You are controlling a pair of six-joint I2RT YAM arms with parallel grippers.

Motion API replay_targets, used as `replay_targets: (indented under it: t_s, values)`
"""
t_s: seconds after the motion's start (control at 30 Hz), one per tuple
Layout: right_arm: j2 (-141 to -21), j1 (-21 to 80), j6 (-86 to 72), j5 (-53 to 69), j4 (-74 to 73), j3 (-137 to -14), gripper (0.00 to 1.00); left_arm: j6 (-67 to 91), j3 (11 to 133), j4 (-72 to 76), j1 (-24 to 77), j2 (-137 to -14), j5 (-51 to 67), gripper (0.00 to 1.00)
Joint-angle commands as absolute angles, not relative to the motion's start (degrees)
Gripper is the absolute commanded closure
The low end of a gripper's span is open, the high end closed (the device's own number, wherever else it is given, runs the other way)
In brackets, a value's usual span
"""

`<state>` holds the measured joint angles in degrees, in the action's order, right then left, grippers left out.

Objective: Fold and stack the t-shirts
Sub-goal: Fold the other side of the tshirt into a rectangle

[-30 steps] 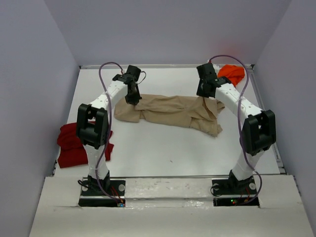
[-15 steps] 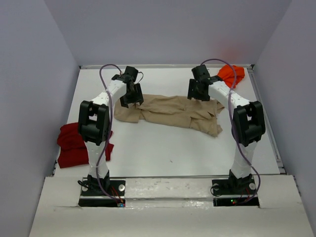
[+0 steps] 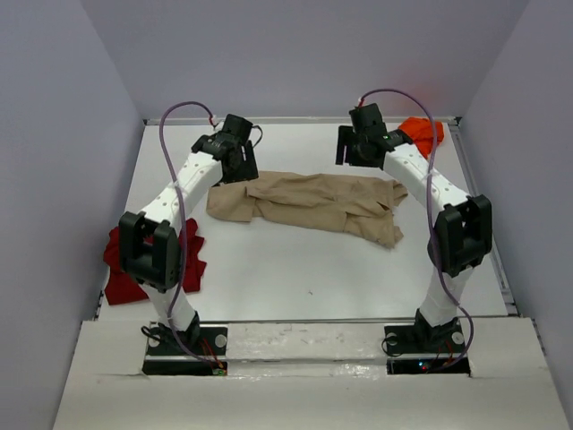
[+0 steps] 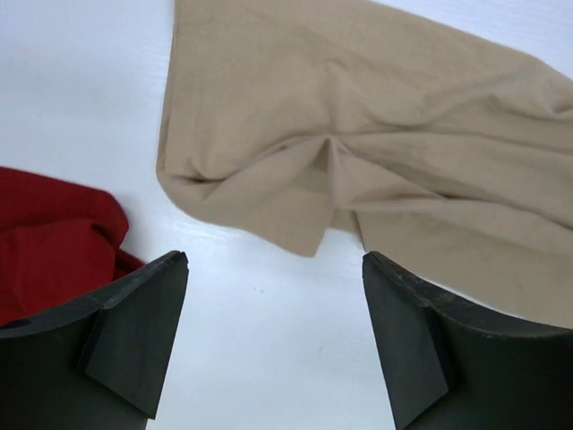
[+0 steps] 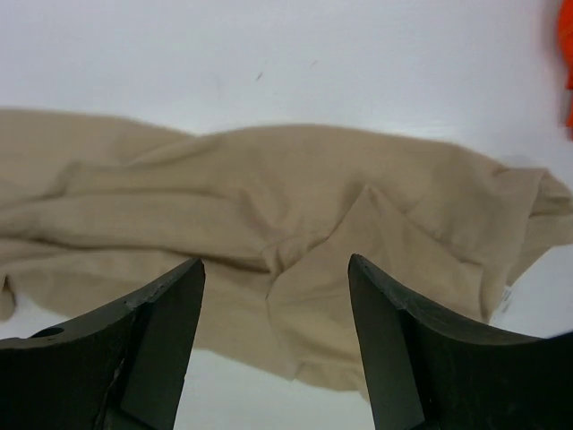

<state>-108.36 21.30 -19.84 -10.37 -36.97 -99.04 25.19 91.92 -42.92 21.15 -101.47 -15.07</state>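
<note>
"So where was the tan shirt (image 3: pixel 304 202) just then?"

"It lay crosswise on the far half of the table (image 3: pixel 295 278), rumpled and partly doubled over, running left to right. The left gripper (image 4: pixel 273 269) hung by its left end and the right gripper (image 5: pixel 275 264) by its right end. Both had their jaws wide apart and nothing in them."

"And the other two?"

"The dark red shirt (image 3: pixel 115 269) lay bunched at the left edge, partly behind the left arm. The orange shirt (image 3: pixel 423 133) was balled up in the far right corner."

"How did you reckon the tan one would handle?"

"Light and limp, I thought. It would sag and drag from any single pinch, so I'd have taken a loose hem corner at each end, one per gripper, and kept it taut between them."

"Was there room enough?"

"The stretch between the shirt and the near edge looked open, good for laying it flat. The walls stood close to the far and side edges, so I'd have worked towards the near edge."
</note>
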Motion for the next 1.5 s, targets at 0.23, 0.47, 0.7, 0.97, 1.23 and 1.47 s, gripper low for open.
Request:
replay_targets:
  t_s: [0.23, 0.47, 0.7, 0.97, 1.23, 1.47]
  values:
    - [-92.38, 27.51, -22.06, -5.19, -31.82, -80.69, 0.31, 38.05, 70.06, -42.19, 34.27, -91.13, -26.18, 0.32]
    - [-84.3, 27.51, -21.62, -6.77, -31.38, -75.15, 0.31, 41.74, 71.27, -43.84, 36.73, -100.89, -34.26, 0.39]
    - [-81.56, 27.51, -22.41, -6.77, -30.67, -71.63, 0.31, 41.49, 74.97, -42.8, 37.7, -106.43, -37.09, 0.4]
    - [-82.53, 27.51, -22.94, -5.8, -29.79, -70.75, 0.31, 39.03, 79.19, -42.28, 37.97, -108.81, -37.18, 0.41]
    - [-81.91, 27.51, -22.85, -6.06, -29.79, -71.02, 0.31, 36.92, 85.16, -42.28, 37.79, -114.87, -36.21, 0.41]
    - [-79.98, 27.51, -22.5, -7.29, -29.79, -70.05, 0.31, 35.86, 86.57, -42.01, 36.83, -116.63, -35.16, 0.41]
